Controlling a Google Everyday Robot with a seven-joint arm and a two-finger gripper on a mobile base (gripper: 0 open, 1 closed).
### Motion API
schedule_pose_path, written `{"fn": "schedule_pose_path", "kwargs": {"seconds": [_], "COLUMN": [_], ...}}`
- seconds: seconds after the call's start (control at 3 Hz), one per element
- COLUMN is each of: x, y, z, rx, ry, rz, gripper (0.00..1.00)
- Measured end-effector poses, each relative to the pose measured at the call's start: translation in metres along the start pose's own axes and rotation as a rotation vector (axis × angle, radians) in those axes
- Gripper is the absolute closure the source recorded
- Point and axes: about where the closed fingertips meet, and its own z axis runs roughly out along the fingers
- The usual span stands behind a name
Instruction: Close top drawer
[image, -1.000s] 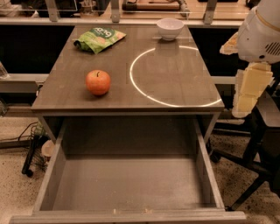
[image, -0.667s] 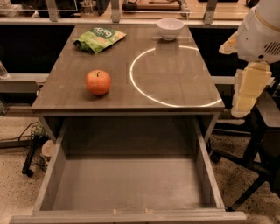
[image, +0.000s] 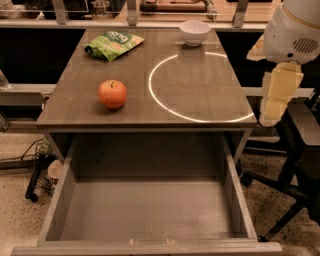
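- While the top drawer (image: 150, 210) stands pulled fully out beneath the desk (image: 200, 90), the gripper (image: 277, 100) hangs off the desk's right edge, well apart from the drawer front; it is open.
- Pushing off-centre could skew and jam the drawer, and the arm might clip the desk corner.
- Nothing lies in the drawer; the white bowl (image: 195, 32) shows no contents.

The arm (image: 295, 30) has a rounded white shell with a small slotted vent on its side. Under it, at the right edge of view, the end effector (image: 278, 95) is pale cream, blocky and segmented.
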Motion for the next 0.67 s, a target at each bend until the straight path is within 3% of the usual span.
{"fn": "schedule_pose_path", "kwargs": {"seconds": [0.67], "x": [-0.0061], "y": [-0.017], "z": [0.0022], "rx": [-0.018], "ry": [0.003], "rz": [0.09], "gripper": [0.0]}}
